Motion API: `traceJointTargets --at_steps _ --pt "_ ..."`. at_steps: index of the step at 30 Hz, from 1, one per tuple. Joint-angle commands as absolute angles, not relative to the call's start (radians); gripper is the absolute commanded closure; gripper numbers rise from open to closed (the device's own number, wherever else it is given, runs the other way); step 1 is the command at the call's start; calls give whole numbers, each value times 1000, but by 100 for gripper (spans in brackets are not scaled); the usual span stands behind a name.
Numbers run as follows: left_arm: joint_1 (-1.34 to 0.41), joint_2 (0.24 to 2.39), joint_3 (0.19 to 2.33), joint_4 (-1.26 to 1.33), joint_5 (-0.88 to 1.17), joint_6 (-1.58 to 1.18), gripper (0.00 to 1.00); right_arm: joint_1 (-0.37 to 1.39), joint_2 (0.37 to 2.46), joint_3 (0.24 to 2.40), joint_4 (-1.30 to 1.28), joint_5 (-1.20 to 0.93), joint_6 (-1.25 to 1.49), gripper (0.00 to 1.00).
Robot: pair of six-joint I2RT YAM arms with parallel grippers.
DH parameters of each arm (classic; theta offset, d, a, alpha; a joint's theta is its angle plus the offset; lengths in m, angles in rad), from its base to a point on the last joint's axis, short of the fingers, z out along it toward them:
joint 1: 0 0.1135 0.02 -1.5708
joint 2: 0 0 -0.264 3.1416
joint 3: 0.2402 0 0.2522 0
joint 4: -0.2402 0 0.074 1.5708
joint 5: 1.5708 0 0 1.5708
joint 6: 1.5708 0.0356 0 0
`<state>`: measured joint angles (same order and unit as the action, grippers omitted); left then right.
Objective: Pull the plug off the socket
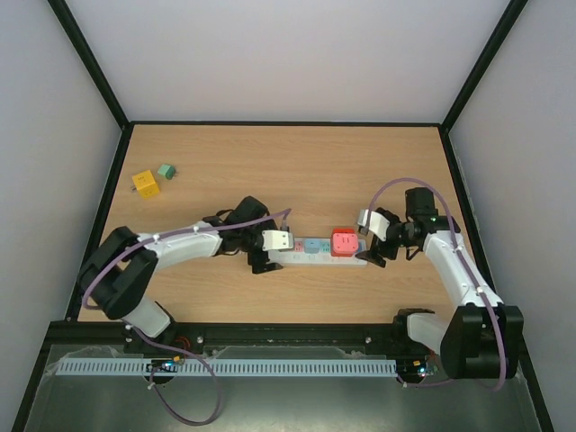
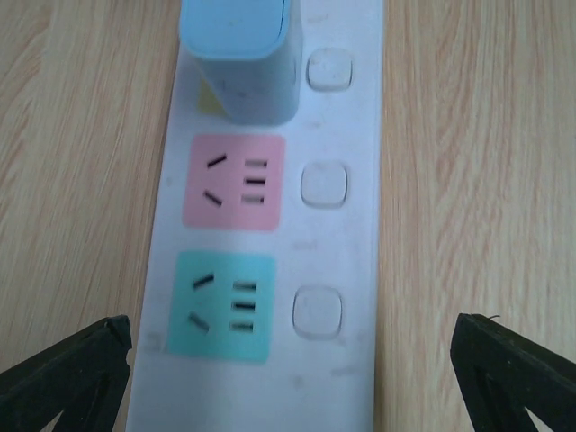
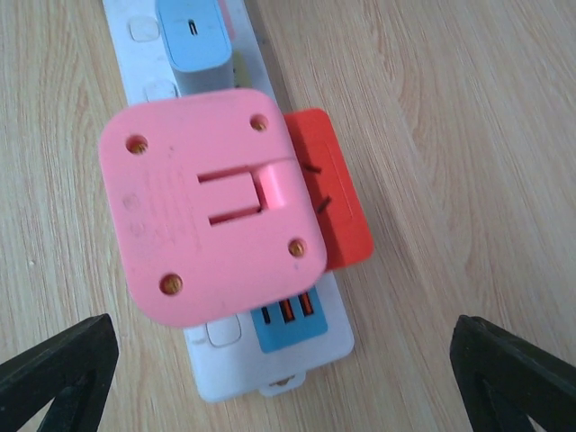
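Black fingertips (image 2: 63,369) of the left gripper (image 1: 265,250) stood spread wide, released, straddling the socket (image 1: 306,259) at its left end, over a green face (image 2: 222,306). At the other end the right gripper (image 1: 368,241) also gaped empty, above a pink plug (image 1: 343,242) sitting on the socket. Between them stood a blue plug (image 1: 312,245). The socket lay mid-table (image 1: 297,171).
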<state>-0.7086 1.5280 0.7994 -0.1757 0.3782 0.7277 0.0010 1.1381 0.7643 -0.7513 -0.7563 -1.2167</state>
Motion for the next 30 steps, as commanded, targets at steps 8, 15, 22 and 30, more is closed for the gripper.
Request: traceJointTargets --at_steps 8,15,22,30 --pt "-751 1698 874 -94 333 726 2 168 1045 663 -526 -660 -1118 3" --pt "-739 1687 876 -239 382 873 20 192 1051 672 -501 -650 -1104 9" --pt "-679 1674 861 -309 395 945 41 235 1033 679 -554 -604 -1139 17" --pt "-660 1663 838 -306 394 1003 45 340 1001 661 -587 -562 -1106 15"
